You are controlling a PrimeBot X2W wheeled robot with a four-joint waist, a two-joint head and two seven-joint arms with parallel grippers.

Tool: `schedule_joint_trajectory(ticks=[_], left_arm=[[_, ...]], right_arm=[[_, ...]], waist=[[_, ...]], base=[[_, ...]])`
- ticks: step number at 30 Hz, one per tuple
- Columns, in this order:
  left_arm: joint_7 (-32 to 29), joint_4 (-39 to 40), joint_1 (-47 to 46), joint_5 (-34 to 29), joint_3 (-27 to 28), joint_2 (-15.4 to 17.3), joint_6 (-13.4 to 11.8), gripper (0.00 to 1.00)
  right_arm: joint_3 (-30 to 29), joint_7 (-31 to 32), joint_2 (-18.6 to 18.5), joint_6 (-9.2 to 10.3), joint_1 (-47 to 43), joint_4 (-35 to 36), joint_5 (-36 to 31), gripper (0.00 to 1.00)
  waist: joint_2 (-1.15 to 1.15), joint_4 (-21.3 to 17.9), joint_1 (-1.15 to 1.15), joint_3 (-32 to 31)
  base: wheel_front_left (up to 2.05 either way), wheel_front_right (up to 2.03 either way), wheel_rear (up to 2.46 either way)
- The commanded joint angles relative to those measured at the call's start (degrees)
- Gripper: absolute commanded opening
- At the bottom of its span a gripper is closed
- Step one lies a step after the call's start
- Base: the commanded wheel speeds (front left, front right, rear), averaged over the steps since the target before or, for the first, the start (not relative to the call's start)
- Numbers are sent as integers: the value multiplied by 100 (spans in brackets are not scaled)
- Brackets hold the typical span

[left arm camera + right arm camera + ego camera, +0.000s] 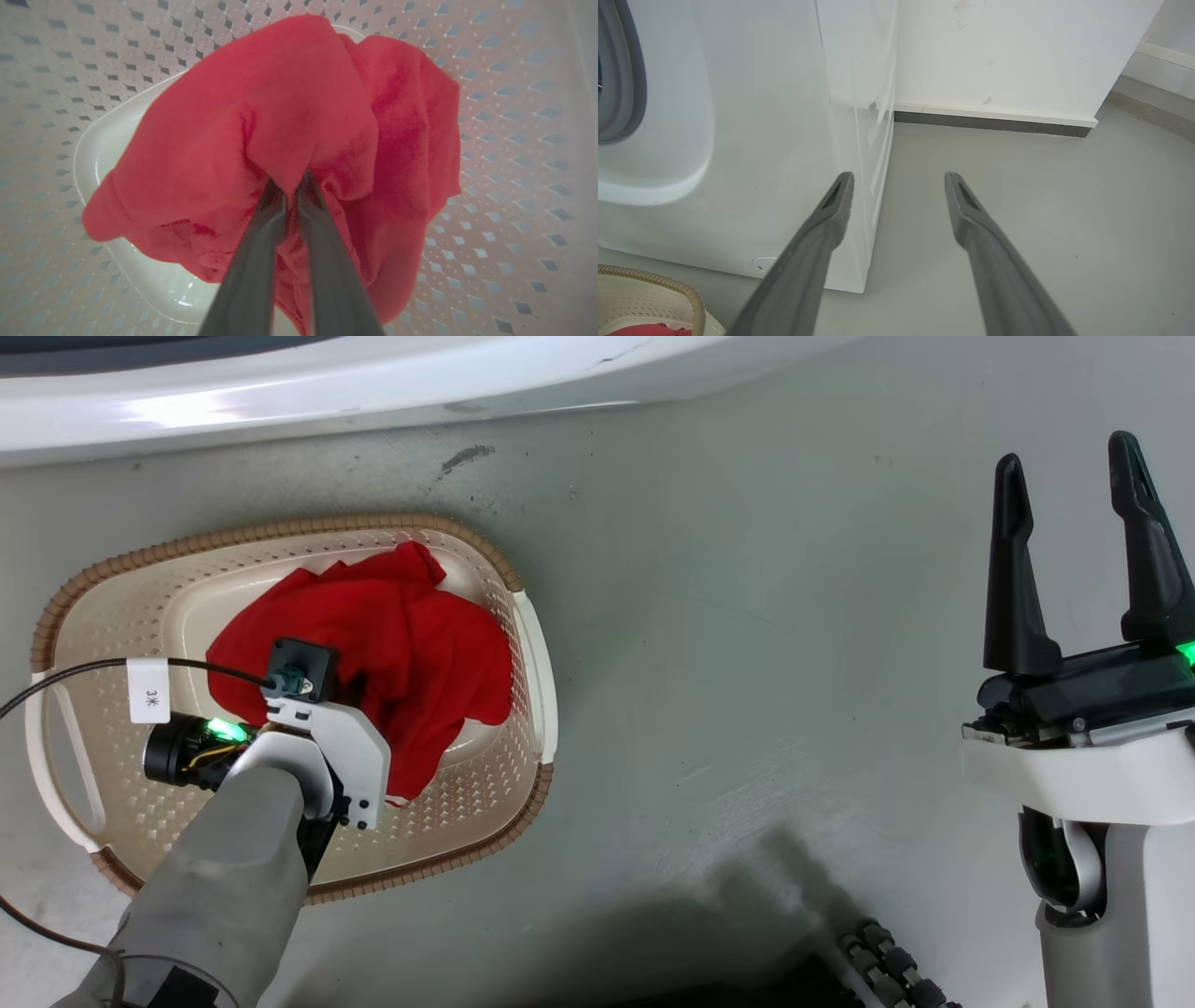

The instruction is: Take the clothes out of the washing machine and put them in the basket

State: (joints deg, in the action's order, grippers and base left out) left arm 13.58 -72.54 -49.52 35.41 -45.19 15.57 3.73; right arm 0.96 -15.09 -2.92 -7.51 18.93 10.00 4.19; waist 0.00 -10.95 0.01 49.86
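The left tool (pixel 290 183) reaches down into the basket (pixel 280 527), its two dark fingers drawn narrow and pinching a raised fold of the red garment (pixel 411 635). The rest of the cloth spreads in loose folds over the basket's pale bottom and up against its perforated wall, inside the brown rim. Whether this red heap is one piece or two I cannot tell; a bit of white-and-red trim shows at its lower edge.

The right tool (pixel 1067 448) hangs well apart over the bare grey floor (pixel 747 663), fingers spread wide and holding nothing. In its wrist view it faces the white front corner of the washing machine (pixel 761 140), with a sliver of the grey door ring (pixel 626 84) at the edge; the drum's inside is hidden.

The step in hand looks like the drop: the garment is already in the basket and only the pinch is left to undo. The next move calls for parting the left fingers, then lifting straight up so the fold slips free rather than trailing out over the rim.
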Motion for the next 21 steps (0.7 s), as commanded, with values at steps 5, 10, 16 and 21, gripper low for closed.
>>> schedule_joint_trajectory(ticks=[5,10,16,21], left_arm=[[108,-42,31,14,7,-87,-31,100],[167,409,133,115,313,-125,-196,100],[161,1675,768,-261,923,-7,-480,100],[161,2717,1534,-746,1655,-8,-737,100]], right_arm=[[26,-12,7,4,47,-67,29,100],[37,-11,5,4,-138,-201,-35,100],[37,-11,5,4,-429,-331,-145,100],[17,-11,5,4,-701,-444,-212,100]], waist=[[0,59,-1,-210],[0,203,-1,-659],[0,403,-1,-1354],[0,542,-1,-1946]], base=[[0,0,0],[0,0,0],[0,0,0],[0,0,0]])
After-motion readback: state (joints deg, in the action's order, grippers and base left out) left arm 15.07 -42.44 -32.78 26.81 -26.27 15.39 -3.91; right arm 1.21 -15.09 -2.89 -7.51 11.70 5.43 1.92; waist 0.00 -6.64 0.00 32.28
